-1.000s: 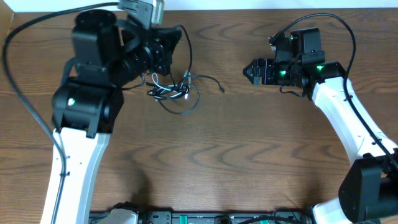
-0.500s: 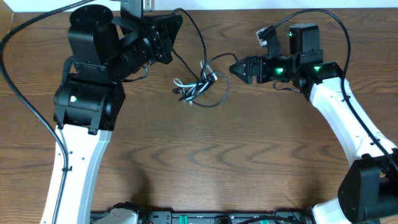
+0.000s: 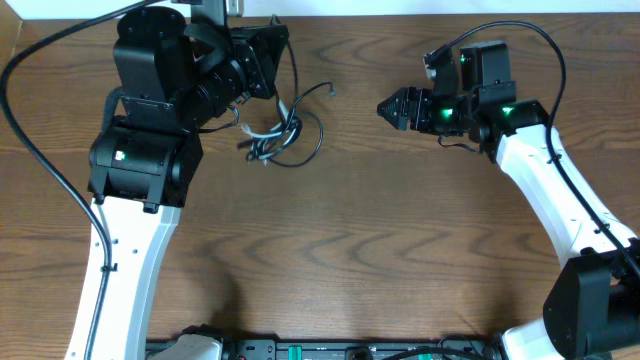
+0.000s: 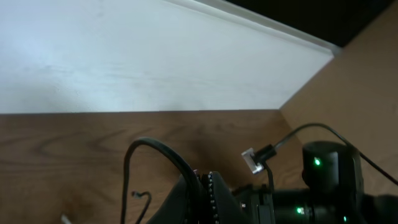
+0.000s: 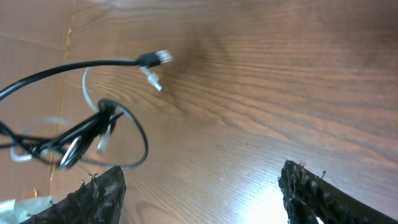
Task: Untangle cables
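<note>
1. My left gripper point(image 3: 271, 47) is pinched shut on one black strand of the tangle of thin black and white cables point(image 3: 278, 136). It is raised near the far edge of the dark wood-grain table point(image 3: 400, 250). The strand arcs out from between my fingers and drops to the knot.
2. My right gripper point(image 3: 386, 106) stands wide apart and holds nothing.
3. Half a second ago the bundle had swung over almost to the tips of my right gripper. Now it is back on the left, just below my left gripper and well apart from the right one.
4. I judge that the pass came to nothing. My right side caught no strand, so the knot looks as tangled as before.
5. The bundle is a small, tight cluster of overlapping loops, mostly black with a pale strand threaded through. I cannot tell whether it rests on the wood or hangs just above it.
6. One loose black end with a small plug point(image 3: 330, 88) sticks out to the right, clear of the knot. It looks the likeliest piece for my right gripper to take.
</note>
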{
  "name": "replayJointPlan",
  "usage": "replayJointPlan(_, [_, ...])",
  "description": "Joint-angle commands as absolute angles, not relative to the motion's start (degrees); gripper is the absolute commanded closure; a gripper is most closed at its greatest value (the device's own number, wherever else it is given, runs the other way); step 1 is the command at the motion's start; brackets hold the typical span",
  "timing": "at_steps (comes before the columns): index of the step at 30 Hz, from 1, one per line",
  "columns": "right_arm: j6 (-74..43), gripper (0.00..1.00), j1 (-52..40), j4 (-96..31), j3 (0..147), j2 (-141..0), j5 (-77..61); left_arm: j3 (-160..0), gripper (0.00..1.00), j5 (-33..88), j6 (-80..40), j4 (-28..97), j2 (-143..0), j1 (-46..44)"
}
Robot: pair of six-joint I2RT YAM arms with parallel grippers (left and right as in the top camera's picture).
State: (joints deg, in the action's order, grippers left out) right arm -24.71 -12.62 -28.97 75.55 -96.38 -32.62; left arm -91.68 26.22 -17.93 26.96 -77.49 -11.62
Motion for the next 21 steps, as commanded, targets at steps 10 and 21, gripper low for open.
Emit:
replayJointPlan(10, [-31.7, 0.23, -18.9, -26.5, 76.4, -96.8, -29.9, -92.0, 0.93, 19.8, -29.3, 26.2, -77.2, -11.5])
replayJointPlan(21, [-35.8, 0.27, -24.1, -21.9, 76.4, -96.9, -28.7, -92.0, 0.93, 16.2, -42.7, 24.7, -78.3, -12.0])
